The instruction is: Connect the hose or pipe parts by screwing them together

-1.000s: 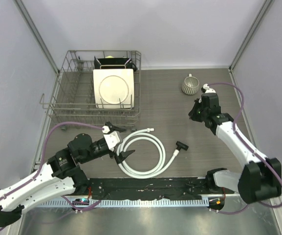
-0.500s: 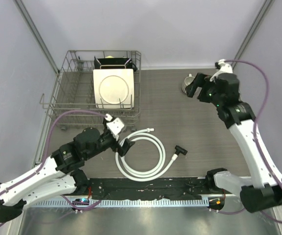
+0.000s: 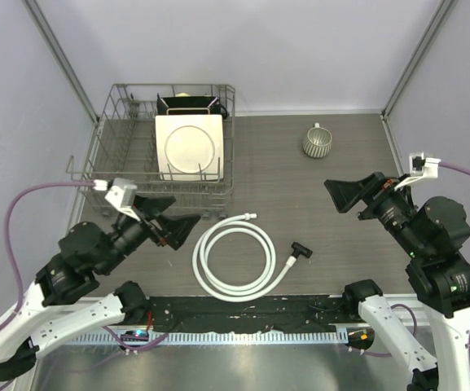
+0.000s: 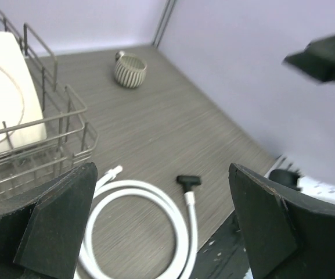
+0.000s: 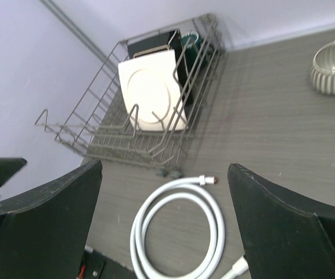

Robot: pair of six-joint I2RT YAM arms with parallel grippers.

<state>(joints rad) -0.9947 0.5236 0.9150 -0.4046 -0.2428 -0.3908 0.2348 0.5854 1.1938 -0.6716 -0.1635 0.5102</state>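
Note:
The white hose (image 3: pixel 271 257) lies coiled in about two loops in the middle of the table. One white end connector (image 3: pixel 249 217) points to the right. The other end meets the small black T-shaped fitting (image 3: pixel 302 247) at the coil's right. My left gripper (image 3: pixel 186 208) hovers open, above and left of the coil, holding nothing. My right gripper (image 3: pixel 332 195) hangs open high on the right, also holding nothing. The left wrist view shows the hose (image 4: pixel 184 232) and the fitting (image 4: pixel 188 179) far below the open left gripper (image 4: pixel 161 168). In the right wrist view, the hose (image 5: pixel 220 226) lies below the open right gripper (image 5: pixel 165 165).
A wire dish rack (image 3: pixel 104 175) holding a white plate (image 3: pixel 190 147) stands at the back left. A ribbed cup (image 3: pixel 318 142) sits at the back right. A black mat (image 3: pixel 243 314) runs along the near edge between the arm bases.
The right gripper has gone from shut to open and swung up and away from the cup. The left gripper has lifted up and left, off the coil's edge. The hose has not moved.

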